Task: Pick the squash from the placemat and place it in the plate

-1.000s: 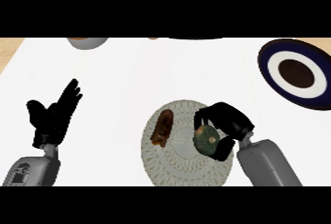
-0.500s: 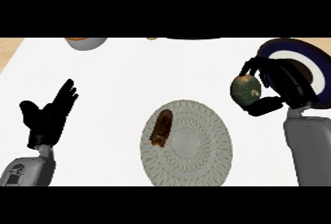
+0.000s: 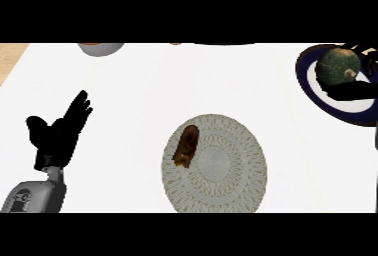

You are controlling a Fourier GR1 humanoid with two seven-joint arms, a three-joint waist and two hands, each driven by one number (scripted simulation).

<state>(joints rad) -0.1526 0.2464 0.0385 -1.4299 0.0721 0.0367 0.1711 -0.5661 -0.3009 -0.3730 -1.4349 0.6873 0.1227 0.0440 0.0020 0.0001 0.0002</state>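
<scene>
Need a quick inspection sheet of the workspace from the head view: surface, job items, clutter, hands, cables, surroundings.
Surface: white counter top, wooden strip at the far left corner.
Job's things: squash held over the plate at the right edge; whether it touches the plate cannot be told. Placemat, round and grey, lies centre.
Clutter: brown oblong item on the placemat's left part; grey bowl cut off at the top edge.
Robot hands: right robot hand curled round the squash; left robot hand open, fingers up, resting at the left.
Cables: nothing seen.
Surroundings: a dark object at the top edge, too cropped to identify.
</scene>
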